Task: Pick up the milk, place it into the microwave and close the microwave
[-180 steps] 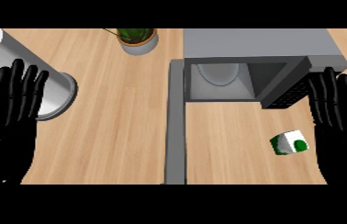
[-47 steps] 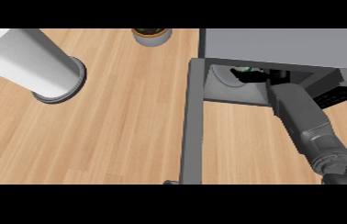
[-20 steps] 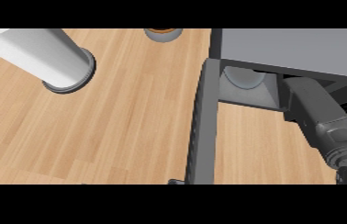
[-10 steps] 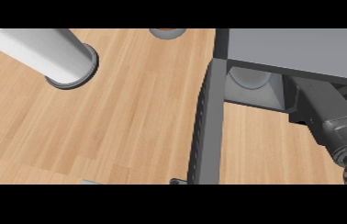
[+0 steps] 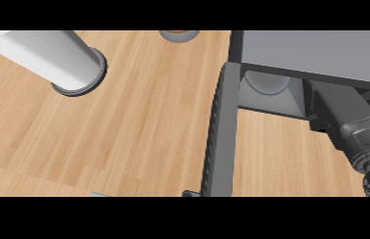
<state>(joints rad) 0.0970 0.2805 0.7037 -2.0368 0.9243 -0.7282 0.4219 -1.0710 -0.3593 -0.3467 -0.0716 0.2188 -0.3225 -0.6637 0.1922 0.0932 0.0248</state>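
Reaching further into the microwave [image 5: 303, 54]; right forearm [image 5: 347, 120] nearer the edge.

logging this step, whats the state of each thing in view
microwave: open, its round plate showing inside
microwave door: swung out over the counter
right arm: reaching into the microwave, hand hidden
milk: not visible
grey cylinder: upright on the counter
pot: at the far edge, cut off
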